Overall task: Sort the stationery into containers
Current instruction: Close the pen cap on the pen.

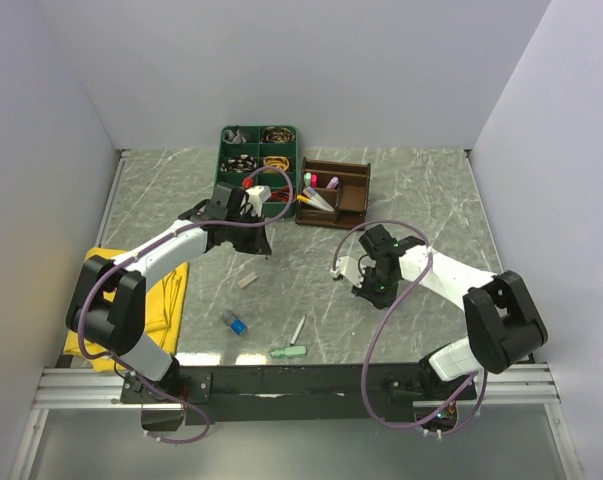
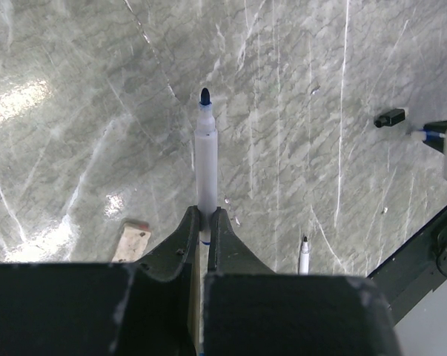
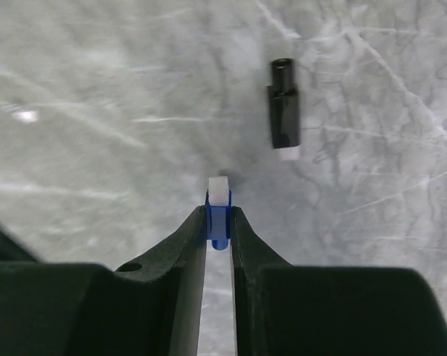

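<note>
Left claw: clenched on a white marker with a dark blue tip. The barrel sticks out past the fingertips, tip pointing away, over the grey marbled table. Cannot tell whether the tip touches the surface.

On the table just left of that claw lies a small pale wooden-looking bit. To its right lies a thin white pen.

Right claw: grasping a small blue-and-white stub, pinched at the very fingertips, low over the table. A short black cap with a white end lies near, apart from the fingers.

From overhead: the dark brown wooden desk organiser stands at the far side of the table. Pink and purple markers sit in its compartments. Just beside it on the left is a dark green compartment tray.

Loose near the front edge, between the arm bases, are a blue cap and a mint green highlighter. A yellow cloth lies under the left arm.
</note>
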You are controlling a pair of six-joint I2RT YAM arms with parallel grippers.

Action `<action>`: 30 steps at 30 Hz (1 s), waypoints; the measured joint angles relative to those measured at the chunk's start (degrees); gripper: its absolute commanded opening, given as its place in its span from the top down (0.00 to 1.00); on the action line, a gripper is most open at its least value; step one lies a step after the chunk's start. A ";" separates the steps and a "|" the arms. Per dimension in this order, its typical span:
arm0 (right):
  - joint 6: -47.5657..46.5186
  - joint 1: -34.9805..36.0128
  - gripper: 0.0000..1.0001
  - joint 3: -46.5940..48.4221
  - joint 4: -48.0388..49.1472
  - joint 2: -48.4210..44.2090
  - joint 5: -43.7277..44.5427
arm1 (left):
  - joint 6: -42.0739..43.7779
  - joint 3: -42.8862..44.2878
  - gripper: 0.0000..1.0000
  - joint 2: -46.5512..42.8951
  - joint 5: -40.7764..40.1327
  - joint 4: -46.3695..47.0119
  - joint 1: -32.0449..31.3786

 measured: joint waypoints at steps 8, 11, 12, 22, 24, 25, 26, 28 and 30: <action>1.84 -3.43 1.00 8.81 -7.41 -4.87 -11.69 | 0.11 -0.13 0.99 -0.24 3.30 1.22 0.02; 6.19 -6.99 1.00 15.78 -7.48 -5.07 -20.52 | 0.22 -0.13 0.99 -0.94 7.26 1.92 0.13; 7.76 -7.98 1.00 17.20 -6.95 -5.07 -22.71 | 0.20 -0.11 0.99 -1.16 8.55 2.08 0.26; 54.90 -17.73 1.00 22.47 29.38 -4.28 -43.04 | -1.92 0.74 0.99 -3.72 31.74 7.93 2.40; 70.79 -19.06 1.00 20.24 45.42 -2.71 -44.11 | -1.88 0.74 0.99 -4.42 35.74 8.85 2.73; 78.03 -19.54 1.00 18.88 52.22 -1.60 -43.95 | -1.90 0.74 0.99 -4.68 37.22 9.16 2.91; 82.82 -19.65 1.00 18.03 56.46 -0.50 -43.87 | -1.97 0.74 0.99 -4.87 38.80 9.77 3.13; 89.37 -19.15 1.00 16.94 62.40 1.60 -43.89 | -3.78 0.74 0.99 -4.96 42.34 12.17 3.74; 94.25 -17.81 1.00 16.61 66.79 3.65 -43.78 | -6.36 0.59 0.99 -4.96 45.29 14.97 4.44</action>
